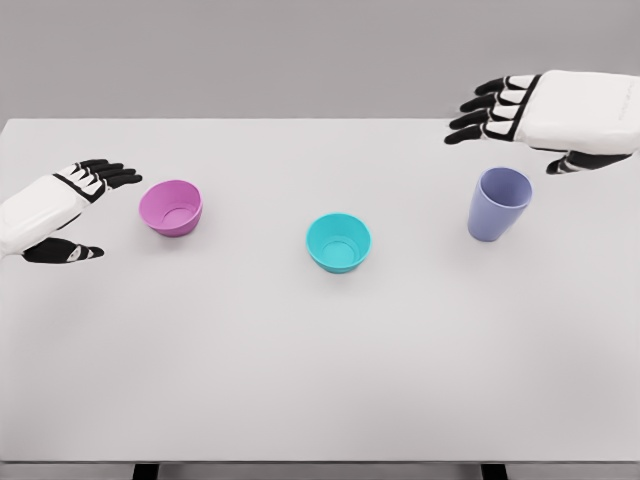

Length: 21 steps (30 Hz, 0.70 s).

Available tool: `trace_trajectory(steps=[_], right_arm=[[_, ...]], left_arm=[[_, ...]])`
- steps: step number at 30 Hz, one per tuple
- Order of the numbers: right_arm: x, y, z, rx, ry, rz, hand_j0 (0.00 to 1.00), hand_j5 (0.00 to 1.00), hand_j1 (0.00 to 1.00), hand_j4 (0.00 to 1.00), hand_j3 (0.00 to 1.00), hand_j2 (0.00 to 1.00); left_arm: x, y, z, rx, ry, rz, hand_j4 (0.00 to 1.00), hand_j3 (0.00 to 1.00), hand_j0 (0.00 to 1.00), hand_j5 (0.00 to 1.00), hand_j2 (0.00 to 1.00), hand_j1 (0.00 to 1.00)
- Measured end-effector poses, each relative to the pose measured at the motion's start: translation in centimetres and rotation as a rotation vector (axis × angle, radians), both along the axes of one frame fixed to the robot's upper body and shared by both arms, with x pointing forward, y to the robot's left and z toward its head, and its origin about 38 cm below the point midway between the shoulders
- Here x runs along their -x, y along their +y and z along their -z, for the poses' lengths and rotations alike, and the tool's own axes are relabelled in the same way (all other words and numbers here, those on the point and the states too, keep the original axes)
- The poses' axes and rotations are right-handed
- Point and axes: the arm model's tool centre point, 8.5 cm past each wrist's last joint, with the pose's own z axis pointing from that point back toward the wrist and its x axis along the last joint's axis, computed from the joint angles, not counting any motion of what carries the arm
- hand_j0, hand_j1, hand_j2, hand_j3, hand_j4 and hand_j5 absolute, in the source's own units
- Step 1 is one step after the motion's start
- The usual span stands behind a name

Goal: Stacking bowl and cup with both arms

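Matt, smooth plastic: pink bowl (171,207), teal bowl (338,242), lilac cup (498,203); table (300,380) matt white.

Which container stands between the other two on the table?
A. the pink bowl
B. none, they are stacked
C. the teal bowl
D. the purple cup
C: the teal bowl stands upright near the middle of the table, with the pink bowl to its left and the purple cup to its right, all three apart from each other.
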Motion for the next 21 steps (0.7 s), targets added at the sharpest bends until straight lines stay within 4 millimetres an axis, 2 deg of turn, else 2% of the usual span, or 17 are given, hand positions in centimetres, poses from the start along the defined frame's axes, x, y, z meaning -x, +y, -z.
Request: trace_trajectory(steps=[4,7,9,11,14,17,19,21], right_arm=[[0.1,-0.3,0.2,0.005,0.007,0.009,1.0,1.0,1.0,1.0,1.0,1.0],[0.1,-0.9,-0.4,0.007,-0.007,0.025,1.0,1.0,1.0,1.0,1.0,1.0],[0.1,-1.9,-0.5,0.009,-0.002,0.052,1.0,1.0,1.0,1.0,1.0,1.0],[0.3,-2.5,0.5,-0.014,0.046,0.063,1.0,1.0,1.0,1.0,1.0,1.0],[0.7,-2.3,0.0,-0.127,0.104,0.032,1.0,1.0,1.0,1.0,1.0,1.0],[1.0,-2.1,-0.9,-0.219,0.14,0.007,1.0,1.0,1.0,1.0,1.0,1.0],[1.1,-2.3,-0.3,-0.247,0.176,0.009,1.0,1.0,1.0,1.0,1.0,1.0],[1.2,-2.5,0.9,-0.262,0.217,0.019,1.0,1.0,1.0,1.0,1.0,1.0]], left_arm=[[-0.1,0.0,-0.1,-0.013,0.006,0.003,1.0,1.0,1.0,1.0,1.0,1.0],[-0.7,-0.1,-0.5,-0.093,0.078,0.026,1.0,1.0,1.0,1.0,1.0,1.0],[-2.0,-0.4,-2.8,-0.151,0.095,0.051,1.0,1.0,1.0,1.0,1.0,1.0],[-2.5,-0.5,-3.5,-0.18,0.134,0.071,1.0,1.0,1.0,1.0,1.0,1.0],[-3.4,-1.1,-5.4,-0.191,0.125,0.095,1.0,1.0,1.0,1.0,1.0,1.0],[-5.5,-2.2,-9.0,-0.21,0.061,0.118,1.0,1.0,1.0,1.0,1.0,1.0],[-7.0,-3.0,-10.2,-0.228,0.049,0.131,1.0,1.0,1.0,1.0,1.0,1.0],[-7.9,-3.8,-9.1,-0.256,0.092,0.149,1.0,1.0,1.0,1.0,1.0,1.0]])
